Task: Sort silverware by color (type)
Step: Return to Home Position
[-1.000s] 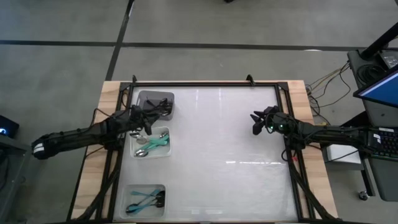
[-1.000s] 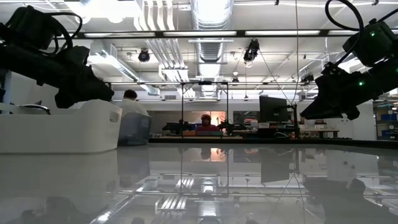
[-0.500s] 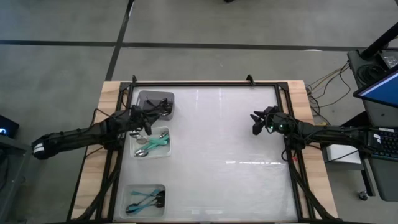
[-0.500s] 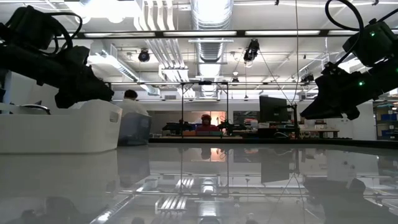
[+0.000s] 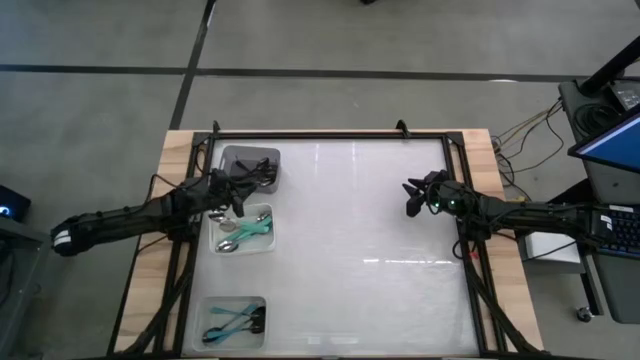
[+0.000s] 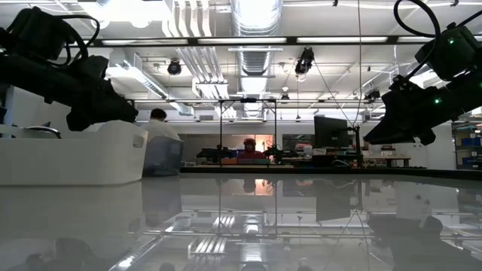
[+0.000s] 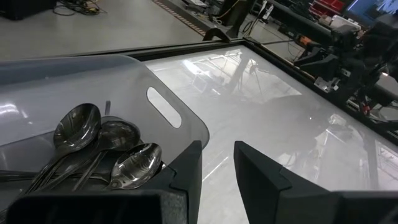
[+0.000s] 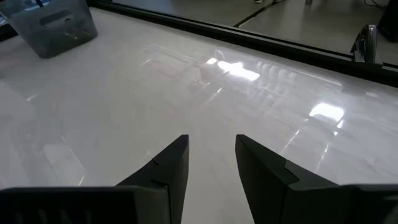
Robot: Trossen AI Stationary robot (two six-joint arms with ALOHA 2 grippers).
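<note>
Three bins stand along the table's left side. The grey bin (image 5: 250, 165), farthest away, holds glossy dark spoons (image 7: 102, 146). The middle bin (image 5: 262, 243) holds spoons with silver bowls and teal handles (image 5: 243, 231). The clear bin (image 5: 258, 303) at the near edge holds spoons with black bowls and teal handles (image 5: 232, 322). My left gripper (image 5: 238, 203) (image 7: 216, 165) hovers mostly closed and empty just beside the grey bin's near right corner, over the far edge of the middle bin. My right gripper (image 5: 409, 197) (image 8: 211, 158) hovers open and empty above the bare table near its right side.
A black frame (image 5: 330, 135) borders the white glossy tabletop (image 5: 350, 230), whose middle and right part lie bare. In the low view the white bin wall (image 6: 71, 154) stands at the left under my left arm. People sit far back in the room (image 6: 248, 149).
</note>
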